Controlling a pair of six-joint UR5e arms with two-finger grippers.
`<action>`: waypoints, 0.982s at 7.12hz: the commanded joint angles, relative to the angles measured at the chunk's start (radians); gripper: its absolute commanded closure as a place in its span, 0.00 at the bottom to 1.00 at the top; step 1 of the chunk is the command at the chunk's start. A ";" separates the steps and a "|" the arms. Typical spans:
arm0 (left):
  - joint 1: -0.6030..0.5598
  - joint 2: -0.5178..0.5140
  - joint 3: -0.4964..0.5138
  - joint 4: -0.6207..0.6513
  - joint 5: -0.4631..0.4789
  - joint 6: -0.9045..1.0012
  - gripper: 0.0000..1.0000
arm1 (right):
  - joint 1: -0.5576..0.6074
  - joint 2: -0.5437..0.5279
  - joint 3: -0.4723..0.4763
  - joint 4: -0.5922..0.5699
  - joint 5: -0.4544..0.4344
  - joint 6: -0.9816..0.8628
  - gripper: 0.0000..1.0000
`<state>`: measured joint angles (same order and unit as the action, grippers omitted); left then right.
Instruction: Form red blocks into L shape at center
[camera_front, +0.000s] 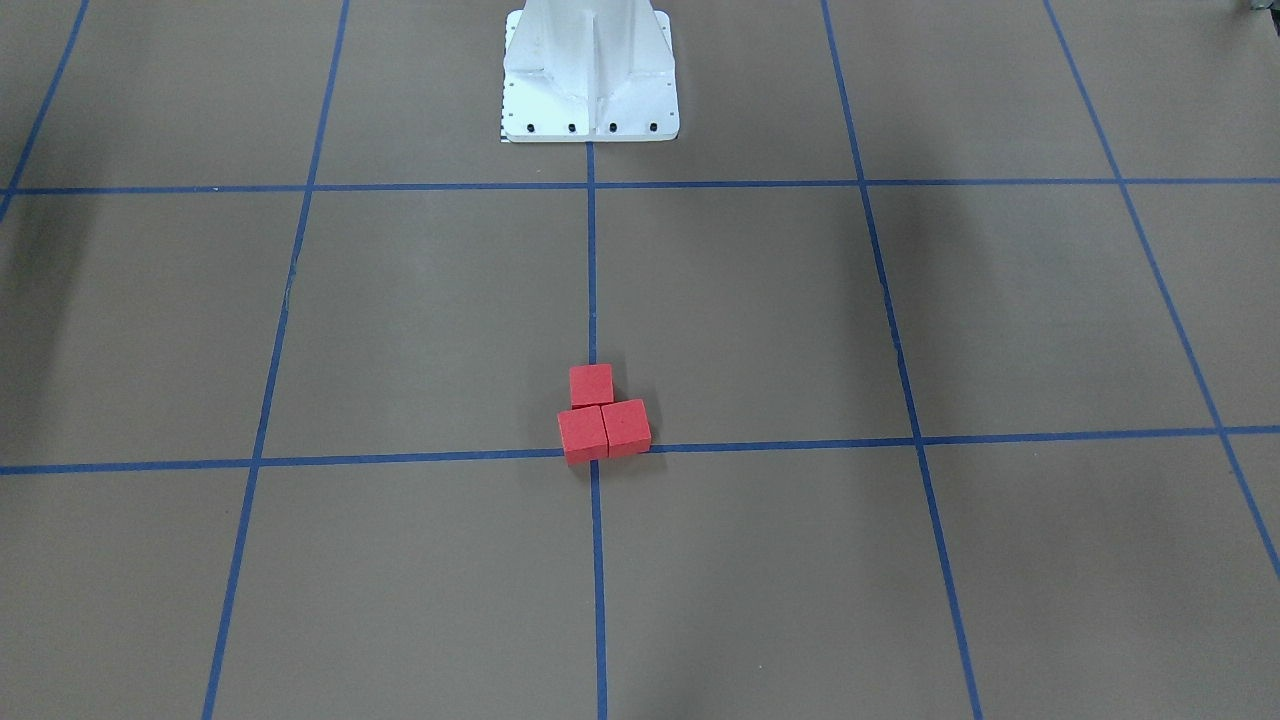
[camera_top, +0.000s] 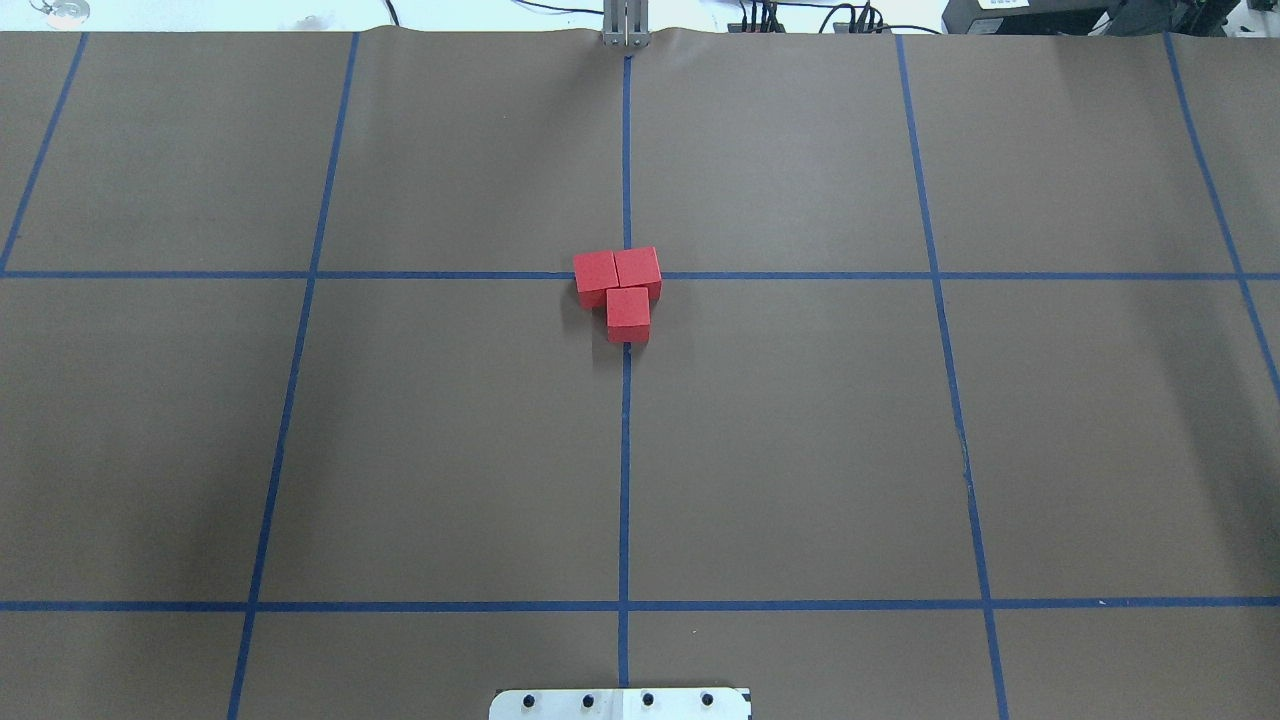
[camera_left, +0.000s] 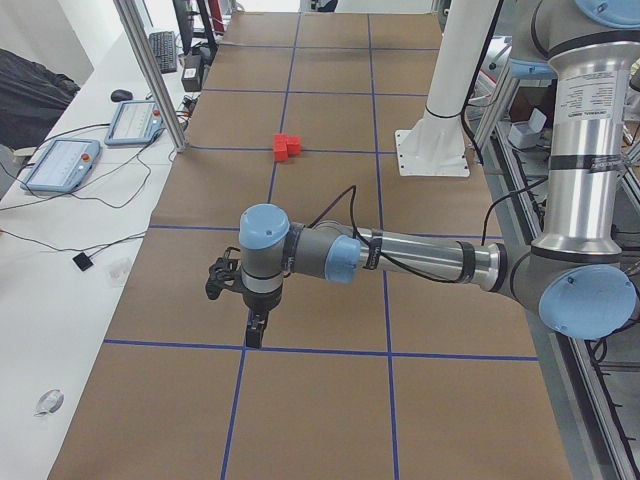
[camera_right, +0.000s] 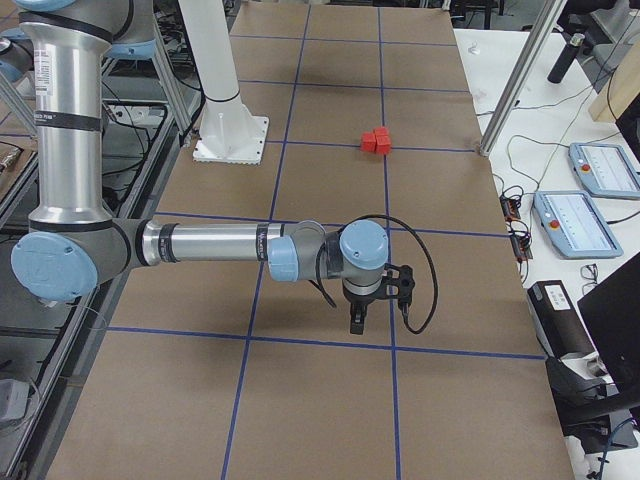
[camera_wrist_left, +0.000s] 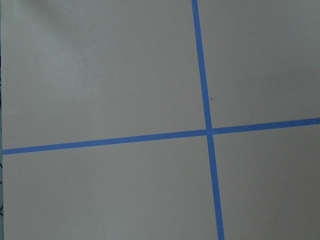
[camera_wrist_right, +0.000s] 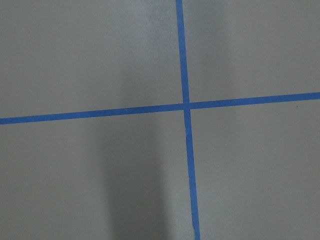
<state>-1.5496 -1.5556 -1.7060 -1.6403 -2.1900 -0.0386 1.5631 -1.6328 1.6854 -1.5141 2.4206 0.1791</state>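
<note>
A brown table (camera_top: 800, 450) ruled with blue tape is seen, with the three red blocks (camera_top: 620, 290) set touching in an L on the middle tape crossing (camera_front: 597, 467), well apart from every table edge. The left pincer (camera_left: 257, 328) is poised over the table's left end and the right pincer (camera_right: 357, 322) over its right end, each shown only from the side, so whether the jaws are apart or together cannot be told. The L is judged nearly done, but the robot-side block is set slightly off its neighbour's line, and the touching blocks could be shoved off the crossing by any correcting nudge.
</note>
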 joint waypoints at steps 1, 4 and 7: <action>0.000 0.003 0.008 0.004 -0.069 0.003 0.00 | 0.000 -0.001 -0.001 0.000 0.002 0.003 0.01; -0.001 0.011 0.016 -0.004 -0.183 0.000 0.00 | 0.000 0.001 0.000 0.002 0.009 0.007 0.01; 0.000 0.012 0.017 -0.006 -0.182 0.000 0.00 | 0.000 -0.001 0.005 0.002 0.011 0.007 0.01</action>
<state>-1.5507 -1.5446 -1.6901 -1.6456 -2.3712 -0.0372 1.5631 -1.6325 1.6884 -1.5125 2.4308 0.1856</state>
